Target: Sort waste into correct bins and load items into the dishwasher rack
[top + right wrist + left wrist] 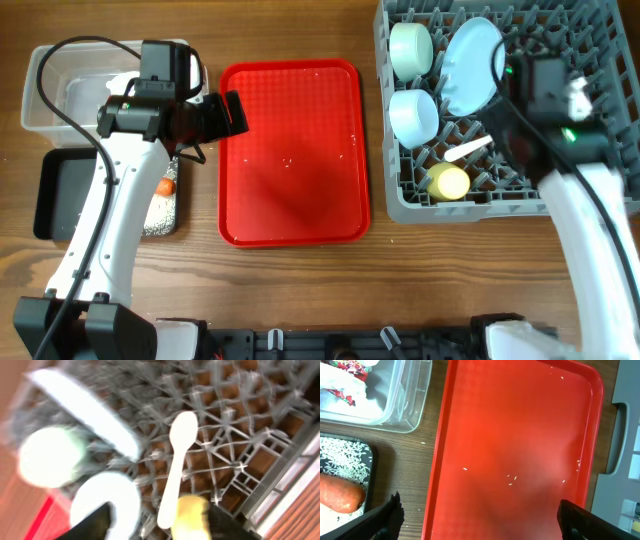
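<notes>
Rack (592, 40) holds plate (472, 62), bowls (411, 48), cup (449, 182), spoon (468, 151).

Left fingers (384, 519) wide apart; right fingers (94, 524) apart too, both wrists downward-facing.

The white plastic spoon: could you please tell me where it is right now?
In the overhead view, the white spoon lies inside the grey dishwasher rack on the right, just above the yellow cup and below-right of the lower light-blue bowl.
</notes>
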